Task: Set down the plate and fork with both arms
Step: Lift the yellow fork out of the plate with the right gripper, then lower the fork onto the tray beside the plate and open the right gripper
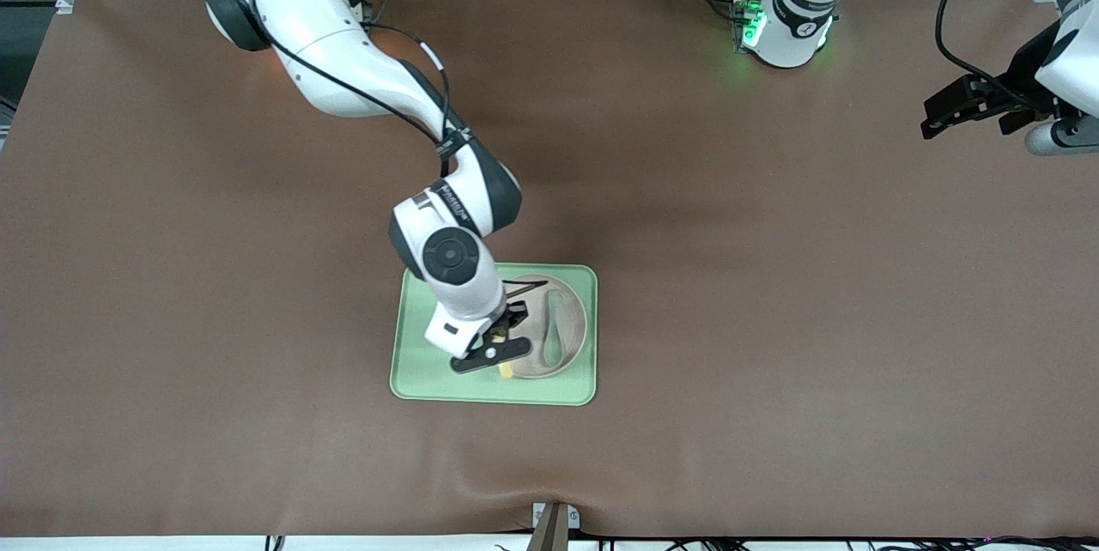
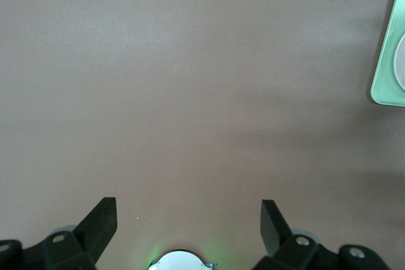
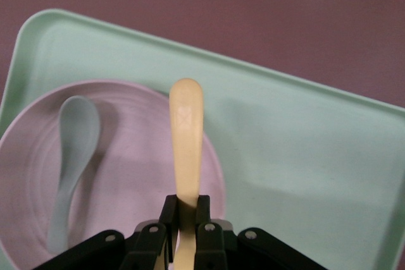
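Jaws of the right gripper (image 3: 183, 232) are clamped on the fork (image 3: 186, 143) — we see its pale yellow handle held over the plate (image 1: 573, 315), by the rim nearest the tray's bare half. That plate lies on the green tray (image 1: 429, 371) near the middle of the brown worktop (image 1: 773, 319), at the tray's end toward the left arm, with a grey-green spoon (image 1: 552, 329) in it. Well apart, the left gripper (image 2: 188, 219) waits over bare worktop at the left arm's end — jaws spread wide, holding nothing.
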Controlling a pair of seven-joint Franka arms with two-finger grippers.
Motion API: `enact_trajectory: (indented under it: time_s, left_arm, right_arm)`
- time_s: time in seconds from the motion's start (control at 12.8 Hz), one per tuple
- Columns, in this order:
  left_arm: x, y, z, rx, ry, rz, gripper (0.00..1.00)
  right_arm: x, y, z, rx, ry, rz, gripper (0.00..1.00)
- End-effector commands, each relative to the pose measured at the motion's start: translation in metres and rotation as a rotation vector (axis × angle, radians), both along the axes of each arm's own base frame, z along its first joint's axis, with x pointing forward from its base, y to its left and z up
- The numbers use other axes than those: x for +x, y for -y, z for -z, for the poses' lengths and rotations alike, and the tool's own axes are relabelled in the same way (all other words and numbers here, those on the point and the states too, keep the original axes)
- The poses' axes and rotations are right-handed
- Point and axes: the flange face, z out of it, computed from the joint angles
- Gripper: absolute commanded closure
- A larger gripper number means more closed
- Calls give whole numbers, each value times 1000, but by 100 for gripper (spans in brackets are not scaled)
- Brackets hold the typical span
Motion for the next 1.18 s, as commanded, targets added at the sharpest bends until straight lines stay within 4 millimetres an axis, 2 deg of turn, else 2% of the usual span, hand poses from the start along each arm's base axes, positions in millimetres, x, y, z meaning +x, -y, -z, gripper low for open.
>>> enact_trajectory:
  time_s: [0.0,0.08,0.31,0.47,0.71,1.1]
  left_arm:
    - [2,-3,1,8,0,0,0]
    - [2,-5,1,11,0,-3,0]
    - [2,-8,1,11,0,-8,0]
    - [3,-9,3,11,-4,-9,0]
    - [3,-9,5,11,-7,-9,0]
    - [4,-8,7,11,-12,-8,0]
  right_arm:
    - [19,45,-20,48,-42,95,100]
    - [24,60,-17,44,-57,122,100]
    - [16,79,6,24,-119,187,100]
    - [17,96,10,25,-138,215,100]
    - [12,101,26,30,-130,222,100]
    - [2,100,41,33,-113,220,100]
